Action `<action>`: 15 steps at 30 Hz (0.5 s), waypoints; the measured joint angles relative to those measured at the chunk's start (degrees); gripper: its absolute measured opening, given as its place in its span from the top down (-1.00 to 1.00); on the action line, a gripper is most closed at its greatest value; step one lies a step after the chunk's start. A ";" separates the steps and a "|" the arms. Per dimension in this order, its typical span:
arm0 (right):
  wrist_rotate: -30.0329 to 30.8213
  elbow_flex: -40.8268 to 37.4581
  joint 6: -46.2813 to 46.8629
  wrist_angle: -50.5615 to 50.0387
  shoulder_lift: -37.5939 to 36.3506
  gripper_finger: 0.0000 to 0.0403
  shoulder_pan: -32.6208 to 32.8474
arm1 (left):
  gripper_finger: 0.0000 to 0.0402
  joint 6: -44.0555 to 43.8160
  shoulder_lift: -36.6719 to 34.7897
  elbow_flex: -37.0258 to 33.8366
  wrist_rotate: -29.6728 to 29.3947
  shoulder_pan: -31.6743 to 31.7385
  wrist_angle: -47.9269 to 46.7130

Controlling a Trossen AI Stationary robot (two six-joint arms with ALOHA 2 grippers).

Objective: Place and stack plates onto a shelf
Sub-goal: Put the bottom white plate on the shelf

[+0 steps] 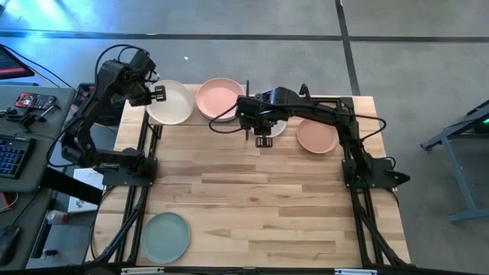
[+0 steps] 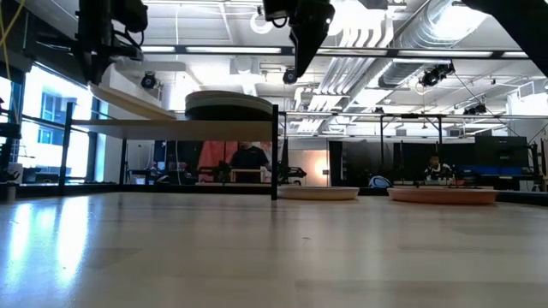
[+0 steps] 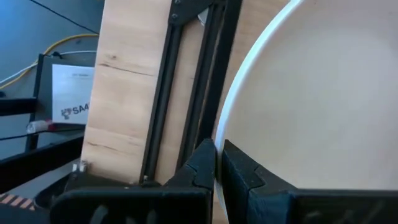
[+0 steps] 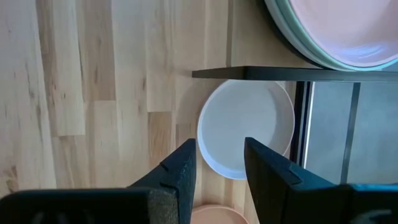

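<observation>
My left gripper (image 1: 158,93) is shut on a beige plate (image 1: 171,102) at the shelf's left end. In the low view this plate (image 2: 133,101) slants down toward the shelf board (image 2: 171,128). Next to it on the board stands a stack of plates (image 2: 229,104) with a pink plate (image 1: 220,99) on top. My right gripper (image 4: 219,163) hangs open, fingers down, high above a white plate (image 4: 245,127) that lies flat on the table. A terracotta plate (image 1: 316,136) lies to the right and a sage green plate (image 1: 165,237) at the near left. My left gripper pinches the beige plate's rim (image 3: 219,134) between its two fingers, on the side toward the table's left edge. One finger lies over the plate's inner face and one outside the rim. The fingers point steeply down. The plate tilts, held side high; whether its low edge (image 2: 180,118) touches the board I cannot tell.
Thin black uprights (image 2: 274,154) carry the shelf at the table's far edge. Black frame rails (image 3: 186,87) run along the table's left side under my left arm. The broad middle and near right of the wooden tabletop (image 1: 260,206) hold nothing. People sit in the room beyond.
</observation>
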 joint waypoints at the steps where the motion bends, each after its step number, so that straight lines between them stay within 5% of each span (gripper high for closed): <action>1: -0.08 0.00 0.00 0.00 0.00 0.45 -0.05 | 1.00 -0.55 0.18 0.00 0.00 -0.29 0.19; 15: -0.08 0.00 -0.17 -0.39 0.00 0.45 -0.16 | 1.00 -1.38 6.00 0.00 0.13 -1.50 2.35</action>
